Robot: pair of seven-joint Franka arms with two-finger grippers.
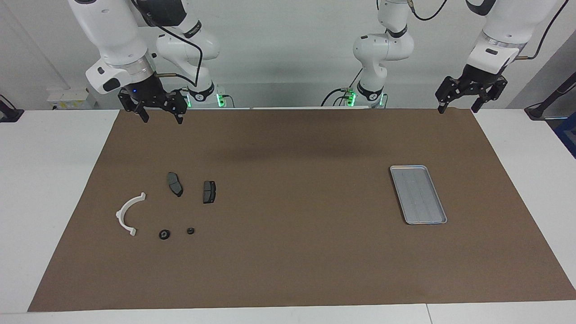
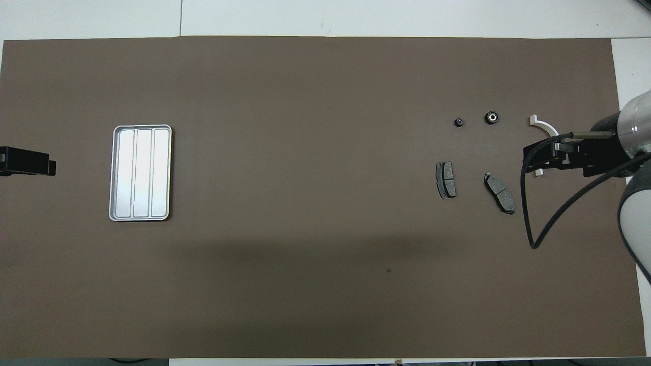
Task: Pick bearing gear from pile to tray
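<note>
Both pincers wide, empty: right pincer (image 1: pixel 159 113) above pile (image 1: pixel 166 207); left pincer (image 1: pixel 463 102) waits.

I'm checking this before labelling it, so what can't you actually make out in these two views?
- White bracket: overhead view, its middle is covered by the right gripper.
- Left gripper: overhead view, cut off by the edge.
- Two black round pieces: both views, too small to tell any teeth.
</note>
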